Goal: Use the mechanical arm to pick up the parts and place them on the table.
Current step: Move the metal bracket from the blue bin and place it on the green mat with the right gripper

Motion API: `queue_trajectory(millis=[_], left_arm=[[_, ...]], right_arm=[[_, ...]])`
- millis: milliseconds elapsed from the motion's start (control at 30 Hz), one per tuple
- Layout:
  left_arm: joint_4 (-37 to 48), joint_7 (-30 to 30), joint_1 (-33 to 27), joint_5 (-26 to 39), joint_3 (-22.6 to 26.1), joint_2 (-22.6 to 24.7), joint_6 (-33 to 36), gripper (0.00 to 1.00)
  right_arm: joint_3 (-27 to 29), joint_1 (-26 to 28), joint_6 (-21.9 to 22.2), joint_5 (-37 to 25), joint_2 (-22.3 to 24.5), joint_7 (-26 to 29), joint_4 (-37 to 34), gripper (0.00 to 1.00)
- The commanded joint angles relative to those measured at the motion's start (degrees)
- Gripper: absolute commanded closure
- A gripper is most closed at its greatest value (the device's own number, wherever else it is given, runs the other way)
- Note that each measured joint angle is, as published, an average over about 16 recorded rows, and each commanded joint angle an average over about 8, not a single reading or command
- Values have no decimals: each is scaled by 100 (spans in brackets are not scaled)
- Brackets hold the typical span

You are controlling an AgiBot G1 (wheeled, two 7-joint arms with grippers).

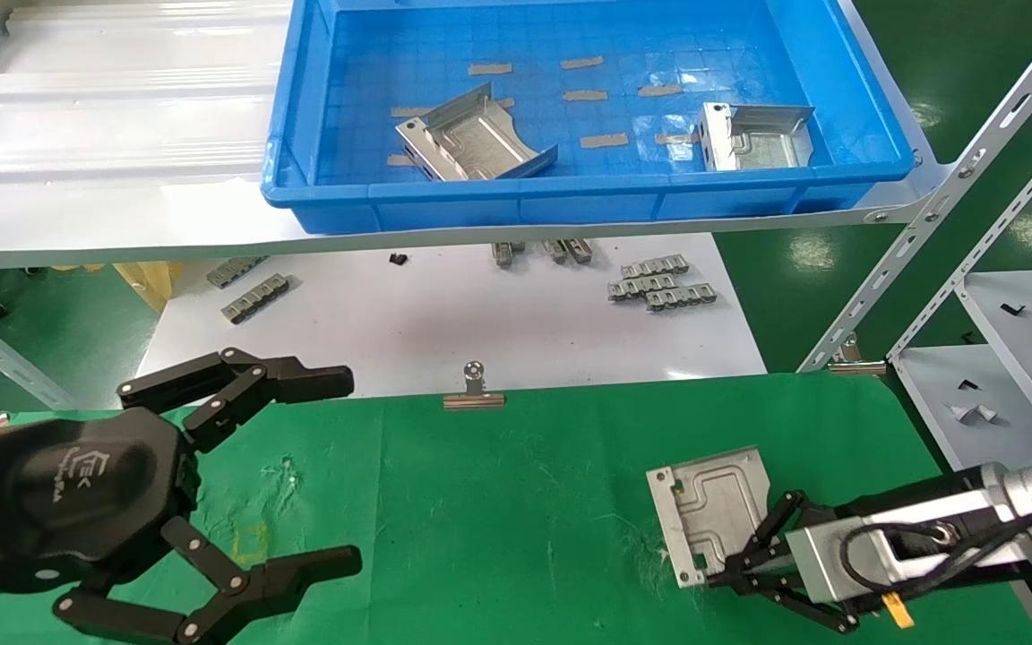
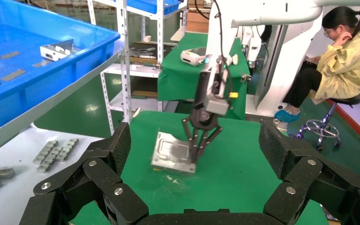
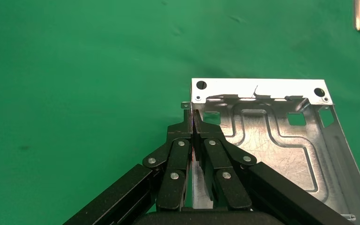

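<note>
One silver part lies low over the green table at the front right, grooved face up. My right gripper is shut on its upturned side wall; in the right wrist view the wall stands pinched between the closed fingers of the gripper, with the plate spreading beside them. The left wrist view shows this part down at the cloth. Two more parts sit in the blue bin. My left gripper hangs wide open at the front left, holding nothing.
The bin rests on a raised grey shelf across the back. Below it a white board carries small toothed strips. A binder clip holds the cloth's far edge. A metal rack stands right. A seated person is beyond the table.
</note>
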Motion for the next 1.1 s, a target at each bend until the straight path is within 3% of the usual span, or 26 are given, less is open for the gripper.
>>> queue_trajectory(millis=[33,267,333,367,567,633,900,1100], left_arm=[[0,0,0,0,0,0,0,0],[0,0,0,0,0,0,0,0],[0,0,0,0,0,0,0,0],[0,0,0,0,0,0,0,0],[0,0,0,0,0,0,0,0],[0,0,0,0,0,0,0,0],[0,0,0,0,0,0,0,0],[0,0,0,0,1,0,0,0]], right_arm=[[16,-57,103,21,-134,-93,-199,100],[54,-165,252,75,-470,-398,-835,100],[58,-167,253,76,-539,-487,-999,96],[60,-164,251,75,-569,-527,-1078,87],[67,-147,238,65,-725,-802,-1522,13],[74,-153,256,66,-776,-930,-1645,0],[112,-171,319,82,-972,-1484,-1996,0],[141,19,61,121,-1023,-1612,-2183,0]])
